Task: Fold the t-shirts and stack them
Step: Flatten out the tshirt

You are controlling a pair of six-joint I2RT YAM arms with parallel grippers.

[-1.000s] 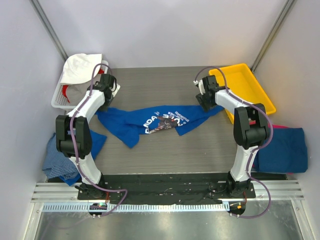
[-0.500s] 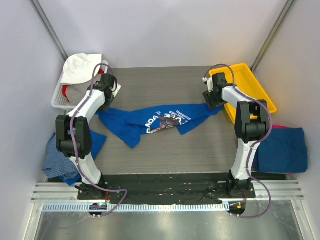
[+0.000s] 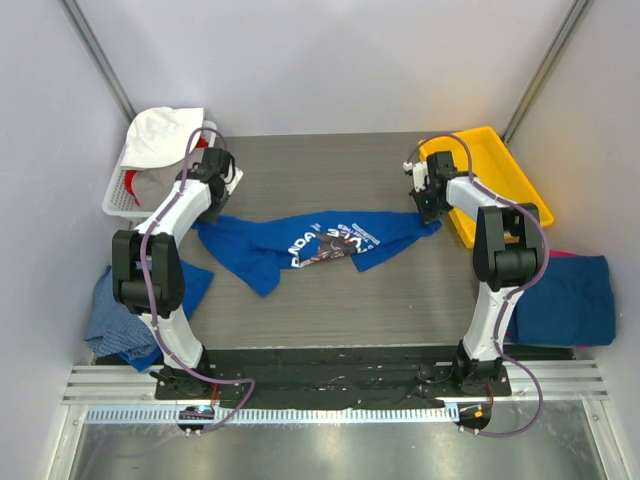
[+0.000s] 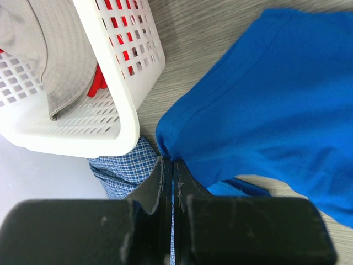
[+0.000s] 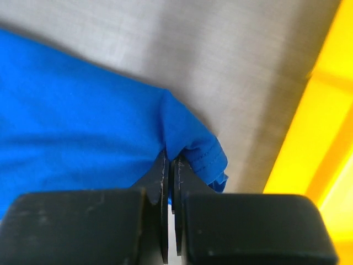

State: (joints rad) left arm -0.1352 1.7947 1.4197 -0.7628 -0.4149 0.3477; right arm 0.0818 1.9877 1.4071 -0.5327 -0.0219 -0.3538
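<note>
A royal blue t-shirt (image 3: 300, 243) with a white-and-brown print lies stretched across the middle of the table. At its left end my left gripper (image 3: 207, 212) is shut on the hem, and the left wrist view shows the cloth (image 4: 265, 99) pinched at my closed gripper (image 4: 169, 163). My right gripper (image 3: 428, 212) is shut on the shirt's right end, beside the yellow tray; in the right wrist view a bunched edge (image 5: 193, 143) sits between the closed jaws (image 5: 170, 159). A folded dark blue shirt (image 3: 565, 300) lies at the right over a magenta one (image 3: 560, 253).
A white basket (image 3: 118, 195) holding white, grey and red cloth stands at the back left, close to my left gripper. A yellow tray (image 3: 500, 175) stands at the back right. A blue checked cloth (image 3: 110, 320) lies at the table's front left.
My right gripper has moved down to the shirt's right end and shut on it. The shirt's right end still lies near the tray. The left arm has stayed still.
</note>
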